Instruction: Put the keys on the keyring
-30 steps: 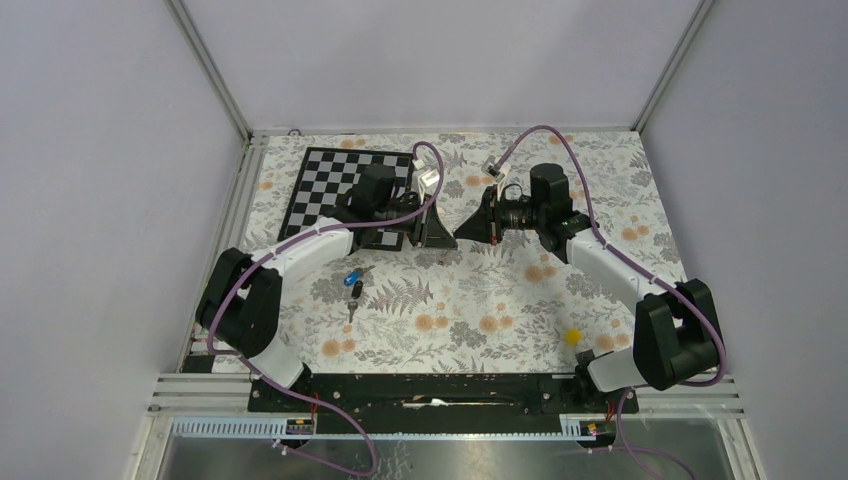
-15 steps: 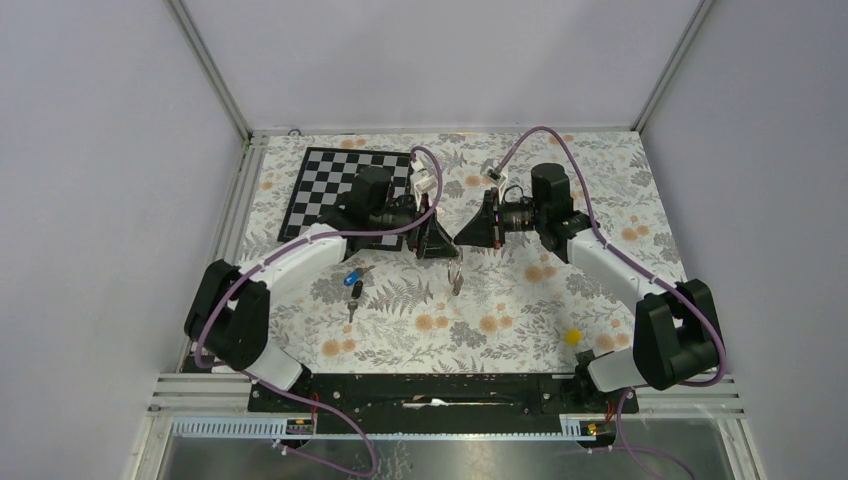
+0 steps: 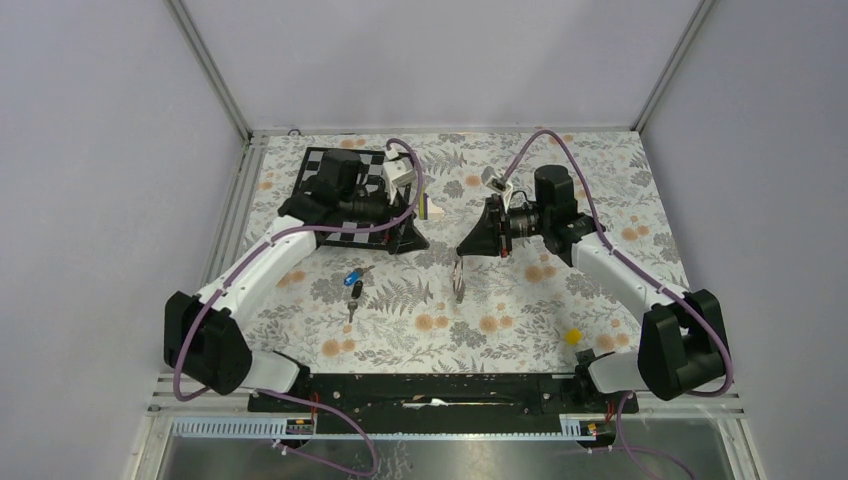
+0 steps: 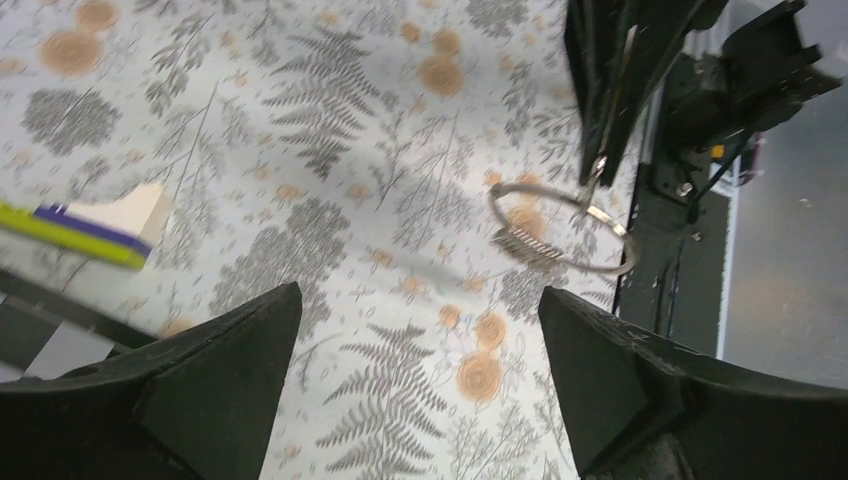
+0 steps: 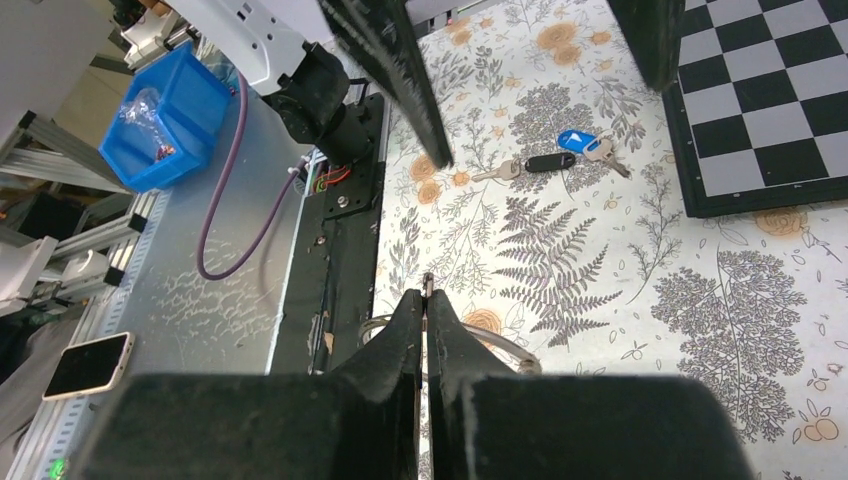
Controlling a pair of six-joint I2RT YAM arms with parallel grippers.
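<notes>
Over the bench (image 3: pixel 520 300), my left claw (image 4: pixel 418 295) has just sprung wide open, empty, and backed away; the right claw (image 5: pixel 425 300) stays pinched shut on the keyring (image 4: pixel 527 243), which dangles mid-bench. The keys (image 3: pixel 353 285) lie well left of it, untouched, so threading is all ahead.
</notes>
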